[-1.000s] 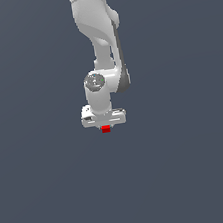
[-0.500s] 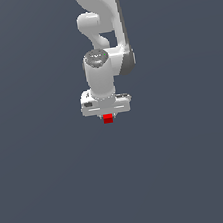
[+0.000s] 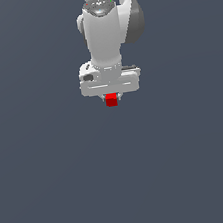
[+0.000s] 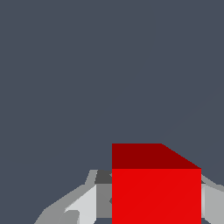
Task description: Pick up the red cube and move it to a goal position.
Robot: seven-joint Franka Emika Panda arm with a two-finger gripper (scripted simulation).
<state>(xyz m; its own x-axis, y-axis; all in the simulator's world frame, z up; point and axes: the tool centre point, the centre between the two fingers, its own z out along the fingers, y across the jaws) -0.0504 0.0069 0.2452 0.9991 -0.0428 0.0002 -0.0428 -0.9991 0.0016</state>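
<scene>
The jaws are clenched on the red cube (image 3: 112, 100). In the wrist view the red cube (image 4: 156, 192) fills the space between the two fingers (image 4: 83, 205), with a grey finger surface visible on either side of it and in contact with its side faces. One face of the cube is brightly lit; the adjoining face is a darker red.

In the exterior view the gripper (image 3: 112, 101) points straight down. The cube projects just below the white gripper body and is narrower than that body. The fingers themselves are largely hidden behind the cube and the body in this view.

Above the gripper, the wrist housing and the white arm (image 3: 102, 31) rise vertically to the upper edge of the exterior view, with a darker grey link section on the exterior view's right.

The background is a uniform dark grey-blue surface (image 3: 53, 183). No edge or corner of it is visible, and whether the cube touches it cannot be determined.
</scene>
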